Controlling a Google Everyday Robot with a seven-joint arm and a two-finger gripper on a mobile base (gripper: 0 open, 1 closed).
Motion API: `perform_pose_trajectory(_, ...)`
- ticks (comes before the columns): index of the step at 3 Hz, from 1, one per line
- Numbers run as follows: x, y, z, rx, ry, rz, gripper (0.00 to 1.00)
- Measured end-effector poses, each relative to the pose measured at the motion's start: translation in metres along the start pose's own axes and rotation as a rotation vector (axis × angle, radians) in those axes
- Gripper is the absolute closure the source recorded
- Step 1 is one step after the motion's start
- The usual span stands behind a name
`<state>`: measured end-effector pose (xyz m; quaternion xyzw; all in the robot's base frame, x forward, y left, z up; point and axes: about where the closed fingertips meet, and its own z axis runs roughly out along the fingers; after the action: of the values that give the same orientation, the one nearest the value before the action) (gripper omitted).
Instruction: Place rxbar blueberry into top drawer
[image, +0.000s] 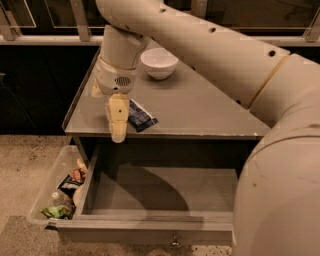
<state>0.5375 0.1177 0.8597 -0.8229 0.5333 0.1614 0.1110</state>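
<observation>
View from above of a grey table (210, 112) with its top drawer (150, 221) pulled open at the lower centre of the frame, small metal knob (174, 243) on its front. The rxbar blueberry (141, 116) lies flat on the table near the front edge, centre-left, above the open drawer and not yet in it. The gripper (118, 131) hangs from the arm (200, 40) with its tip pointing down, just beside the bar on its left; it is spread wide; whether it is touching the wrapper cannot be told. A white bowl (159, 62) stands well behind the bar. A clear plastic bin (52, 170) holding mixed snack wrappers (70, 186) sits at lower left, beside the drawer.

Handling, as judged: the bar looks light, thin and fairly stiff, in a smooth wrapper likely to slip and crinkle. Lying flat, it offers little height, so a pinch across its narrow width near the middle should hold best; the crimped ends would probably fold. The drawer floor shows bare, so a short drop should do no harm
</observation>
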Motion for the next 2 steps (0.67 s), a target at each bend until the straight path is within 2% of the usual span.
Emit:
perform_pose_trajectory(1,0.019,-0.0013,0.001,-0.051,0.185,0.121,0.0)
perform_pose_trajectory(2,0.0182,-0.0051,0.0047,-0.045,0.219,0.187,0.0)
